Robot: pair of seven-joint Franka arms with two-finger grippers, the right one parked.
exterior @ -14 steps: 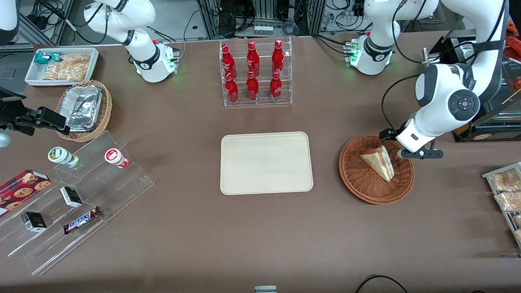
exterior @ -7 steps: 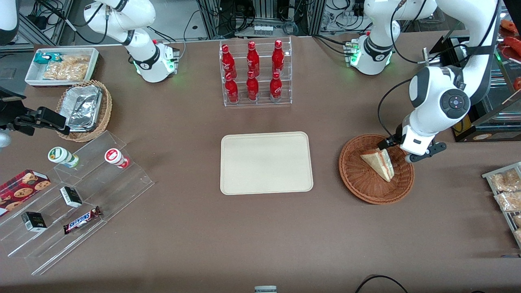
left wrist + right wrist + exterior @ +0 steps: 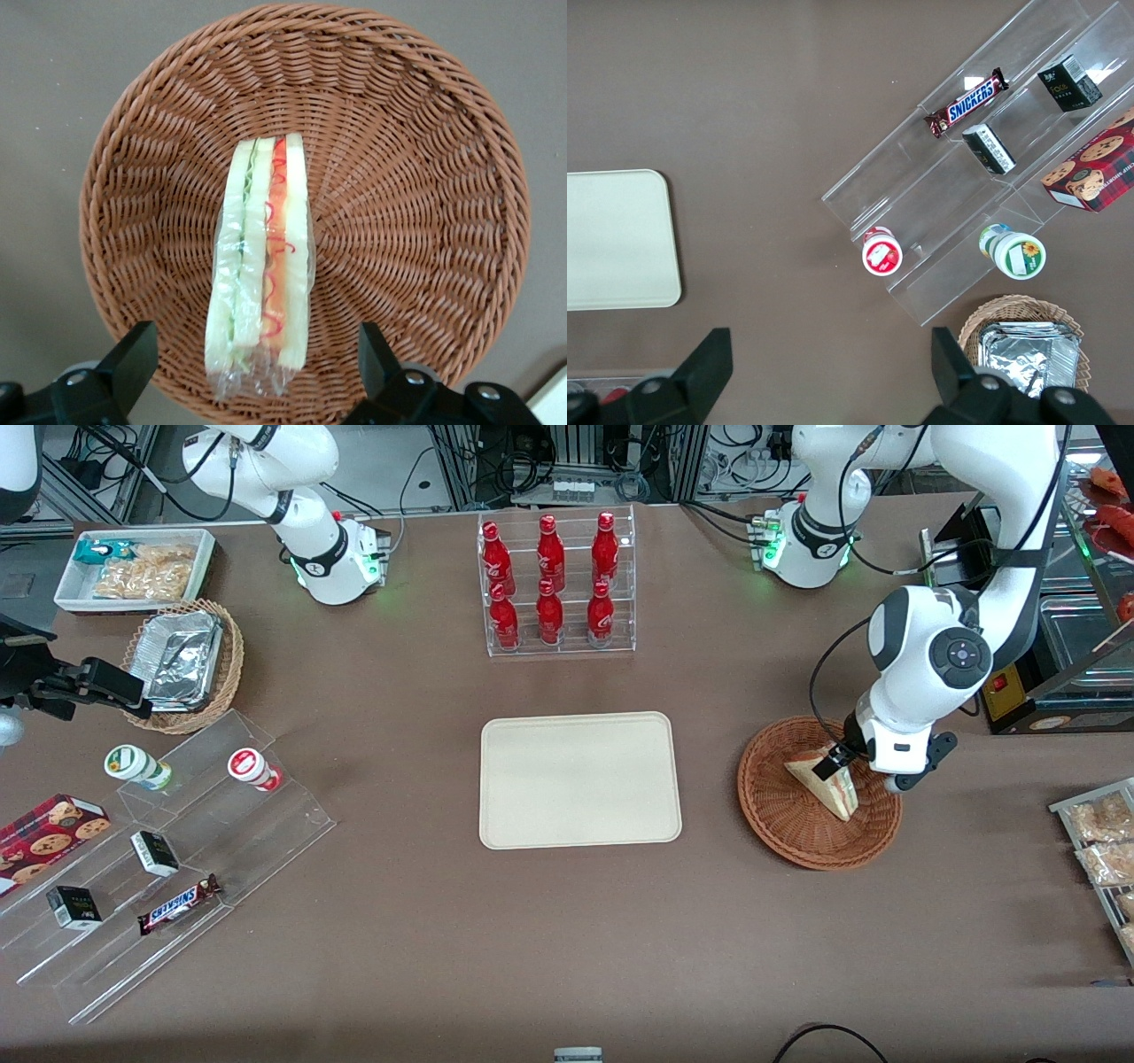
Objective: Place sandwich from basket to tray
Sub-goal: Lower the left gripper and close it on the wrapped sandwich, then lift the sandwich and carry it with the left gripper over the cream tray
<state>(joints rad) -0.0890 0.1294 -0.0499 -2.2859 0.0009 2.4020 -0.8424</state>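
The sandwich (image 3: pixel 822 782), a wrapped white-bread wedge with red and green filling, lies in the round reddish-brown basket (image 3: pixel 797 849) at the working arm's end of the table. My gripper (image 3: pixel 866 773) hangs just above the basket, over the sandwich's wide end. In the left wrist view the gripper (image 3: pixel 255 347) is open, its dark fingers (image 3: pixel 133 354) standing well apart on either side of the sandwich (image 3: pixel 261 266) without touching it, with the basket (image 3: pixel 425 177) underneath. The cream tray (image 3: pixel 580 779) lies bare at mid-table beside the basket.
A clear rack of red bottles (image 3: pixel 556 584) stands farther from the camera than the tray. Snack packets (image 3: pixel 1103 841) lie at the working arm's table edge. A clear stepped stand (image 3: pixel 168 850), a tan basket with foil trays (image 3: pixel 182 660) and a white bin (image 3: pixel 133 567) sit toward the parked arm's end.
My gripper has swung from the basket's rim inward over the sandwich and turned, so that its fingers now straddle the wedge. The sandwich has not moved.
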